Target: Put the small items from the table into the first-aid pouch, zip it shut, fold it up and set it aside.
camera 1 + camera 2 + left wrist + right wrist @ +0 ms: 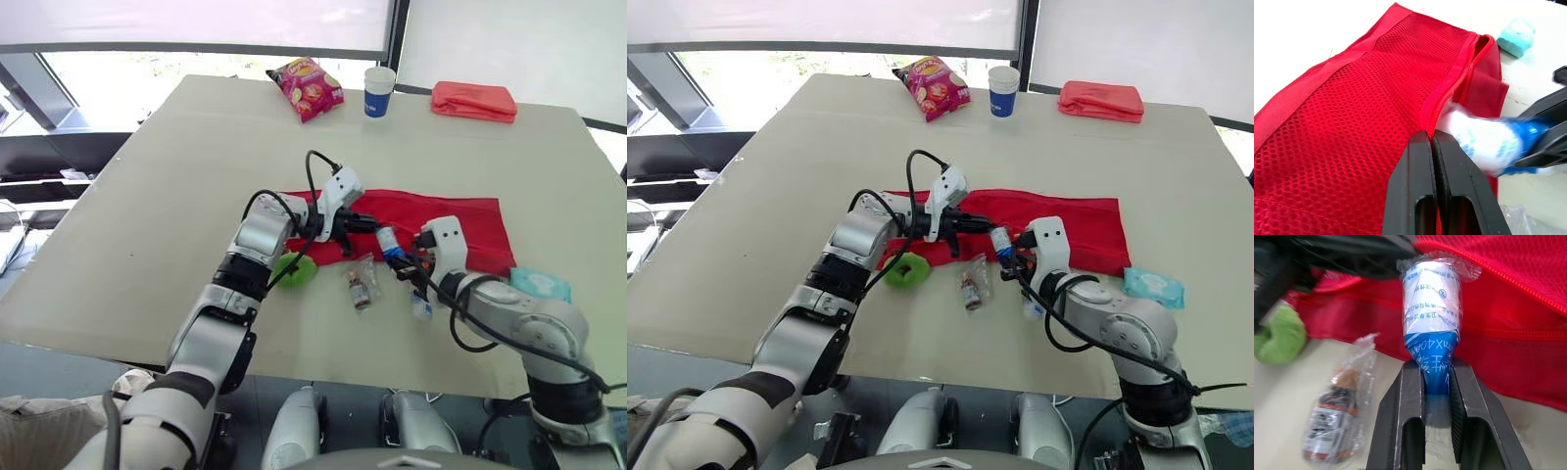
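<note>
While the left hand (1431, 138) pinches the pouch (1352, 112), the right hand (1437, 368) grips a wrapped roll (1432, 308).

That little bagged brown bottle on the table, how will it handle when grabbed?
The bottle probably feels rigid, but its loose clear wrap looks slippery, so it may slide in a pinch. Lying on its side, it could roll if nudged.

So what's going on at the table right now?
The left gripper has its fingers pinched shut on the zipper edge of the red mesh pouch, holding the opening. The right gripper grips a blue-and-white wrapped roll, with the roll's far end at that opening. A green roll, a small bagged bottle and a teal packet lie on the table, not yet packed.
</note>
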Robot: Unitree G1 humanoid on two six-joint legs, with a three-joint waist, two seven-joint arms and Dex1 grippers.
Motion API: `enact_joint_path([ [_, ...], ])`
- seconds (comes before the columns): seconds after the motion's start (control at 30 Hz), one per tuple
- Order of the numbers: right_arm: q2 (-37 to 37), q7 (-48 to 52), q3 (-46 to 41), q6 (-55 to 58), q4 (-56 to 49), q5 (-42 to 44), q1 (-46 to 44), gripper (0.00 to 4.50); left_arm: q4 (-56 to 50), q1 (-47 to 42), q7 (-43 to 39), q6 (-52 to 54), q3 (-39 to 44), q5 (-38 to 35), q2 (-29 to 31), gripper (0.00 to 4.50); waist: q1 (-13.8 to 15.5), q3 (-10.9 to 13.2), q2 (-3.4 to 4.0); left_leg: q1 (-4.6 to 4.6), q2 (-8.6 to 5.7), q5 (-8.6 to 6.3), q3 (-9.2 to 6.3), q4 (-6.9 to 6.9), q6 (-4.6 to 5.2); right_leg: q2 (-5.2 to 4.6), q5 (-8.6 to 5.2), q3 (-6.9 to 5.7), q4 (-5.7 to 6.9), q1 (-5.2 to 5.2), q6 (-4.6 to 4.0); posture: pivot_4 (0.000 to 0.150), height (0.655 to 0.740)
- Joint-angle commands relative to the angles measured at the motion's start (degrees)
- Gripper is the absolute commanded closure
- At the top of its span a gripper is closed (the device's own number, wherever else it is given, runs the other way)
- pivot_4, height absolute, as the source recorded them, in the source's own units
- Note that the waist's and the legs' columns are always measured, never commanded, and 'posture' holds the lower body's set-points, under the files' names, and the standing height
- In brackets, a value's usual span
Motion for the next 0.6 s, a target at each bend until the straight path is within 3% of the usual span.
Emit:
enact_joint_path([
  [0.03,2.67,1.57,1.29,-1.33,3.39,-3.60,-3.44,4.41,-5.24,1.00,-1.78,-0.34,-0.20,-2.28,-0.16,4.50,-0.15,0.00,0.00,0.03,0.01,0.00,0.00,0.00,0.00,0.00,0.00,0.00,0.04,0.00,0.00,0.150,0.7400],
  [0.3,13.43,4.02,-0.12,-9.37,15.78,-10.98,-9.51,4.41,-9.78,3.63,-1.97,1.93,-1.14,-3.17,0.11,4.50,-1.01,0.00,0.00,0.03,0.00,0.03,-0.01,0.03,-0.01,0.00,0.00,0.00,0.11,-0.01,0.00,0.150,0.7400],
  [0.53,13.71,13.69,2.69,-14.93,23.88,-16.23,-11.54,4.41,-10.04,4.26,-1.52,2.08,-1.25,-3.07,0.48,4.50,-1.39,0.01,0.02,0.06,0.00,0.04,0.00,0.01,-0.02,0.00,0.01,0.00,0.10,-0.01,0.01,0.150,0.7400],
  [0.6,11.96,16.07,2.73,-15.61,23.66,-17.58,-10.59,3.39,-9.76,4.27,-1.58,1.47,-1.46,-2.65,0.83,4.50,-1.35,0.01,0.02,0.08,0.01,0.04,-0.01,0.01,-0.02,0.01,0.00,-0.01,0.12,0.00,0.00,0.150,0.7400],
])
